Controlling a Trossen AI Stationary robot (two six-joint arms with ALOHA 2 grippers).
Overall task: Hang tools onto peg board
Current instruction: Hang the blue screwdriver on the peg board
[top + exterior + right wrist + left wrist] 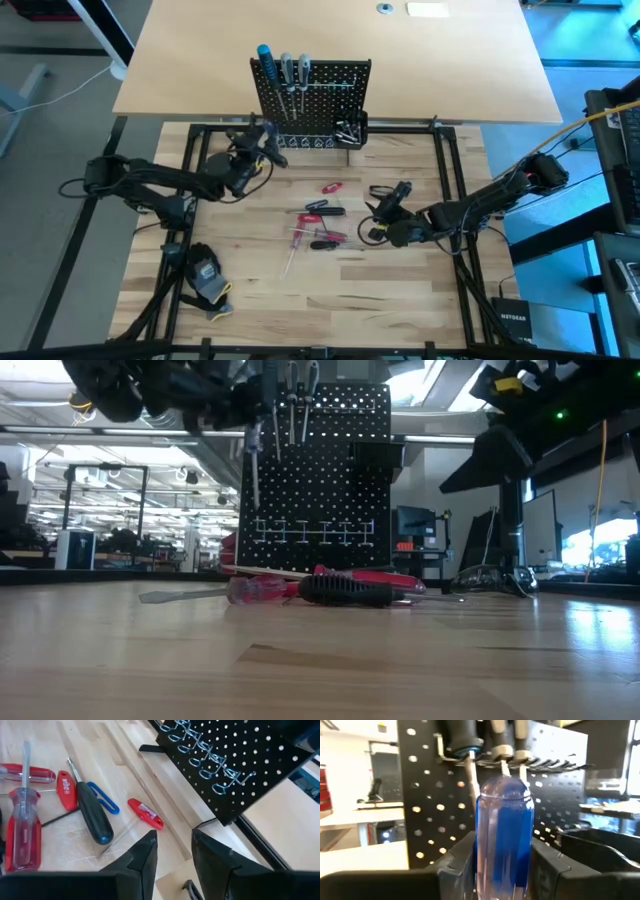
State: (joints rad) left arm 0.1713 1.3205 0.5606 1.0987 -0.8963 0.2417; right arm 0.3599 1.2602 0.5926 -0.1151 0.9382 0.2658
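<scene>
The table (pixel 400 320) carries the peg board (pixel 335 105) upright at its far side, three screwdrivers already hung on it. The left gripper (pixel 502 862) grips a blue screwdriver (pixel 504 835) just before the board. The right gripper (pixel 172 852), narrowly parted and empty, hovers beside loose tools (pixel 320 225) mid-table.

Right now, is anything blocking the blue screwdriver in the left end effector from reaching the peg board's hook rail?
Partly. The left end effector holds the blue screwdriver just in front of the peg board. Three hung screwdrivers already fill the rail's nearest slots; the hooks farther along look free.
</scene>
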